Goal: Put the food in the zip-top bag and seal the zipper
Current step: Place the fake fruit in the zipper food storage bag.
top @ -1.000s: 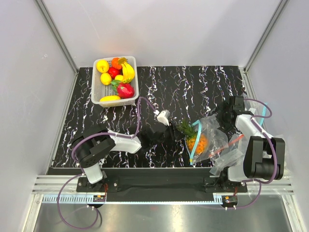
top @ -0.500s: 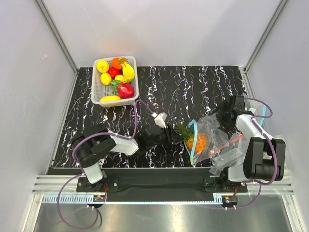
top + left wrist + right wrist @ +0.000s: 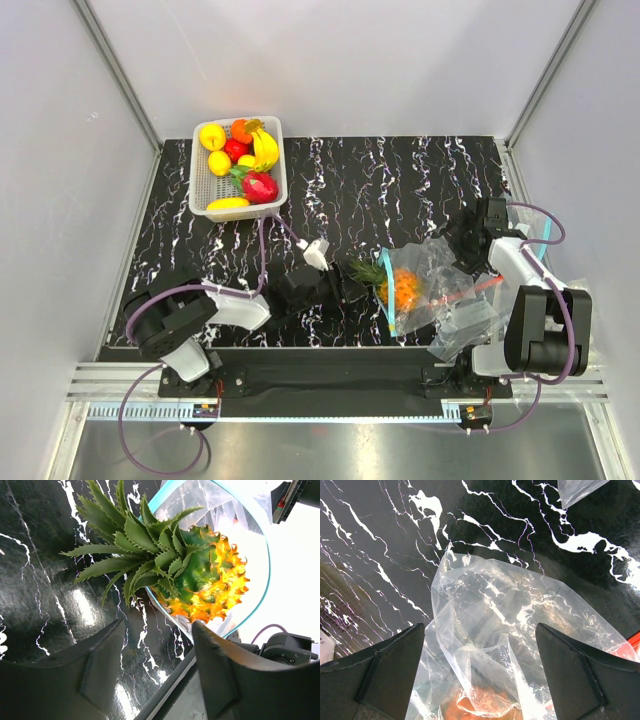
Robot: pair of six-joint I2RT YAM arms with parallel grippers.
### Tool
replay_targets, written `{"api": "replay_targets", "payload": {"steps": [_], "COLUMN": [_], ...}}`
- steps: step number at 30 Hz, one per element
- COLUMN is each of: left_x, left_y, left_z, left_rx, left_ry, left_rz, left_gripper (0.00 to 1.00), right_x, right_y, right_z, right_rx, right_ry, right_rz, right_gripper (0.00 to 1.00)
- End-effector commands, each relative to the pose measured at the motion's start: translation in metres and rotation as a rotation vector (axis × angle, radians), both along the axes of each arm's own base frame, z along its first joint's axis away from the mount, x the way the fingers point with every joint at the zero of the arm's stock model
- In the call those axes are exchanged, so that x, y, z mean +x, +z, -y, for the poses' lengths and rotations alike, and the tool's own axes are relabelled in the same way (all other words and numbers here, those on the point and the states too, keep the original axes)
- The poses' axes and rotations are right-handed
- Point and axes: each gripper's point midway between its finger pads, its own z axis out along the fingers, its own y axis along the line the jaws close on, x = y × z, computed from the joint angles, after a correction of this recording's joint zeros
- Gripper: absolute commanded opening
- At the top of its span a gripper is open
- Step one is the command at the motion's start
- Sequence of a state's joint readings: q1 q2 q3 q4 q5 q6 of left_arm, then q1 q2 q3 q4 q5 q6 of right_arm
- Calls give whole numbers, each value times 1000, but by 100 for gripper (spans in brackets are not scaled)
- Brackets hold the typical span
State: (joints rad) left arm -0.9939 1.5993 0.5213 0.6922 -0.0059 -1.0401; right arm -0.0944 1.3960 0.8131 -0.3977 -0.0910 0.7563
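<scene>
- Grippers first: caught the left gripper (image 3: 335,284) low over the black marbled table (image 3: 400,180), close to the front edge, fingers (image 3: 100,665) about half open and holding nothing.
- Saw the pineapple (image 3: 200,575) lying just beyond those fingertips, clear of them, with its spiky green crown pointing back at the left gripper.
- Found its orange body tucked inside the mouth of the zip-top bag (image 3: 440,265), crown poking out over the table.
- Traced the zipper (image 3: 268,570) as a teal loop gaping open around the fruit, and called it unsealed.
- Spotted a second clear bag (image 3: 470,325) with a red-orange strip, nearer the arm bases on the right and touching the zip-top bag.
- Picked out the right gripper (image 3: 465,243) at the bag's far right end, fingers (image 3: 385,670) splayed well apart with crinkled plastic below the gap.
- Could not tell from the right wrist view whether either finger touched the film.
- Glimpsed a patch of orange through the clear plastic in that same view.
- Finished at the far left corner with a white basket (image 3: 205,195) of bananas and yellow and red fruit, well apart from both arms.
</scene>
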Motion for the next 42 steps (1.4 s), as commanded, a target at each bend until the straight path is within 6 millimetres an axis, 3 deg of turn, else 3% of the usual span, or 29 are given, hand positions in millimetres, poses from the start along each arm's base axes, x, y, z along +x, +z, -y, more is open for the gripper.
{"api": "replay_targets", "payload": {"steps": [1,7,15,21,27,35,42], "left_x": [4,-14,-16,-13,-14,-10,-10], "left_y": [25,26,25,19,3,2,0], "left_z": [13,30,58,66,54,39,40], "left_rx": [-67,-126,-166,-149,-124,-77,-68], "left_ry": [-8,-37,-75,-85,-45,3,-4], "left_rz": [39,-22,-61,-67,-90,-70,-72], "left_gripper": [54,46,39,32,29,42,40], "right_x": [10,11,9,9,8,9,10], "right_y": [20,26,25,28,31,28,29], "right_z": [3,3,2,1,4,4,3], "right_rx": [-19,-22,-22,-16,-34,-30,-27], "right_ry": [3,2,1,8,4,7,6], "right_rz": [64,76,74,83,86,82,85], "right_gripper": [100,100,100,100,100,100,100]}}
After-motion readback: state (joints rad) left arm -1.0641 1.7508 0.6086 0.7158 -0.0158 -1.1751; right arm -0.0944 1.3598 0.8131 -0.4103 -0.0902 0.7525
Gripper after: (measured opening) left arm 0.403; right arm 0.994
